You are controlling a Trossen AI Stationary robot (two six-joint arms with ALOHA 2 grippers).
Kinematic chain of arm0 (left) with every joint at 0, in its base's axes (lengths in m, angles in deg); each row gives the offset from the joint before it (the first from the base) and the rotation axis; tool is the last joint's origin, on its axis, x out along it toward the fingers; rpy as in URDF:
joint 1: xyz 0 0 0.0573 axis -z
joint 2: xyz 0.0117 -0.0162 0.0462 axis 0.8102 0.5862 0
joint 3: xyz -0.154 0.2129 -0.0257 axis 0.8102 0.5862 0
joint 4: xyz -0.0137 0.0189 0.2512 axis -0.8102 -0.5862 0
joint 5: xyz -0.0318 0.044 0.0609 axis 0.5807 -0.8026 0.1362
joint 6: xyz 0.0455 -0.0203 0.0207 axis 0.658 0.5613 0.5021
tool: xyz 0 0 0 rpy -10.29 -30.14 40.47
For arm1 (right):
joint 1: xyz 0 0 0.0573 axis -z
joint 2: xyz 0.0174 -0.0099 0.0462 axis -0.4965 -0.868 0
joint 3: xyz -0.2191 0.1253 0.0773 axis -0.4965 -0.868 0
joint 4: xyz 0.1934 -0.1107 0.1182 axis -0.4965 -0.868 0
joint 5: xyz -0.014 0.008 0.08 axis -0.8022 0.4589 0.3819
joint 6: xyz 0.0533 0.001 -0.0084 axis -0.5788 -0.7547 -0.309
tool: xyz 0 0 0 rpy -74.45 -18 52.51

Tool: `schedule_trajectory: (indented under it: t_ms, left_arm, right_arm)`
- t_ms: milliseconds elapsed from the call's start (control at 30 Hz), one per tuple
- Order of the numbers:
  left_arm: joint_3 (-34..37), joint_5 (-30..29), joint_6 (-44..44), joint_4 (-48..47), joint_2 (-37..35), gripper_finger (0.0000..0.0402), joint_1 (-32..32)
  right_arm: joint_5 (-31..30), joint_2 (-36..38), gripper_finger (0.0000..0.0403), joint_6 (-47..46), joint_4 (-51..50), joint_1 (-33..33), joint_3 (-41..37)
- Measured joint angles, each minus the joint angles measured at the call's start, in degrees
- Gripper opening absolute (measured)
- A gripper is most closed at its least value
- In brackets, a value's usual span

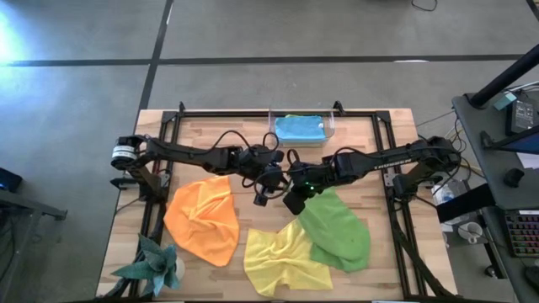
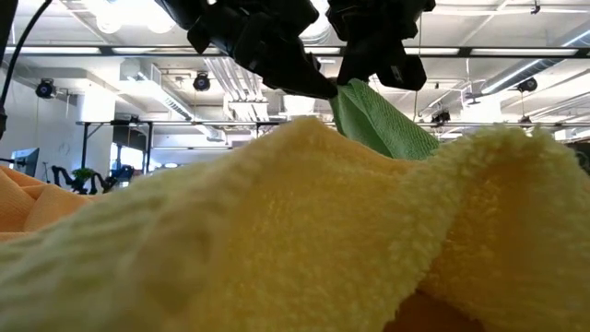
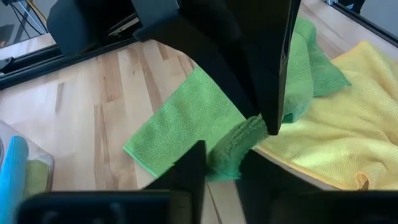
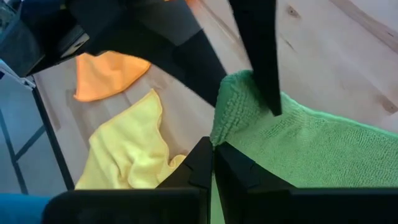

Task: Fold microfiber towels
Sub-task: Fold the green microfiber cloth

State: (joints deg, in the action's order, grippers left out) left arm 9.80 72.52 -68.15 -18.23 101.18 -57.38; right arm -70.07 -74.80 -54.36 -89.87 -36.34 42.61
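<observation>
A: Going left to right over the table (image 1: 210, 126), what lies around?

B: A teal spiky ornament (image 1: 152, 265) at the near left corner. Beside it the orange towel (image 1: 202, 220), crumpled. Then the yellow towel (image 1: 282, 259), rumpled at the near edge; in the low view it (image 2: 277, 240) fills about the lower half and hides the tabletop. Right of that, the green towel (image 1: 337, 231), its near edge overlapping the yellow one. At the far edge, a clear bin (image 1: 330, 126) holds the blue towel (image 1: 300, 128), folded.

A: So how many?

B: Four towels in plain sight from above: one orange, one yellow, one green, one blue. The left wrist view hints at a green strip beside the blue in the bin, too little to count.

A: And the arms?

B: Both reach in from the sides, raised, meeting mid-table. The left gripper (image 1: 263, 195) sits just at the green towel's raised corner; its fingers (image 3: 186, 171) stand close around green cloth, but I cannot tell if they grip. The right gripper (image 4: 213, 163) is fully closed, pinching that green corner (image 4: 233, 102) and lifting it off the wood.
</observation>
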Motion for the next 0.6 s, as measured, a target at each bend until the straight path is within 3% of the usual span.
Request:
schedule_trajectory:
  t_ms: [133, 467, 600]
  left_arm:
    - [0.0, 0.08, 2.03, -0.01, 0.0, 0.0007, 0.31]
    - [-0.25, -1.46, 1.91, -1.24, -2.08, 0.0001, 0.4]
    - [-4.03, -1.57, -4.02, -6.73, -2.73, 0.0001, 0.22]
  right_arm:
    - [0.01, 0.0, 0.0009, 0.0, -0.07, 0.0, 0.02]
    - [-0.09, 1.25, 0.0009, 0.33, -1.72, 0.0, 0.07]
    - [-0.22, 3.04, 0.0009, 0.42, -2.36, 0.09, 0.09]
